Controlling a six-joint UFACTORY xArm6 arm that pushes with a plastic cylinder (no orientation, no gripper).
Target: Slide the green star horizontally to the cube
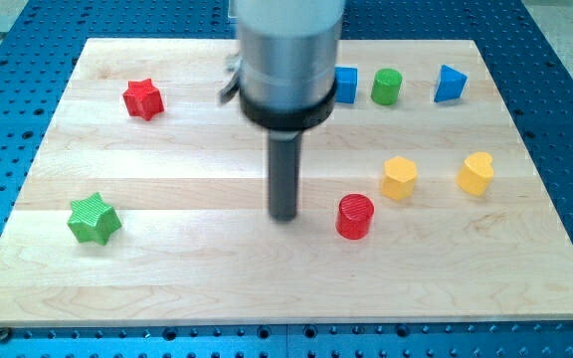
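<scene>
The green star (94, 219) lies near the view's left edge of the wooden board (167, 278), in the lower half. The blue cube (345, 85) sits at the view's top, partly hidden behind the arm's grey body. My tip (284, 216) rests on the board near the middle, far to the right of the green star and just left of the red cylinder (355, 217). It touches no block.
A red star (143, 98) is at the upper left. A green cylinder (387, 87) and a blue triangular block (450, 84) stand right of the cube. A yellow hexagon block (399, 178) and a yellow heart (476, 173) lie at the right.
</scene>
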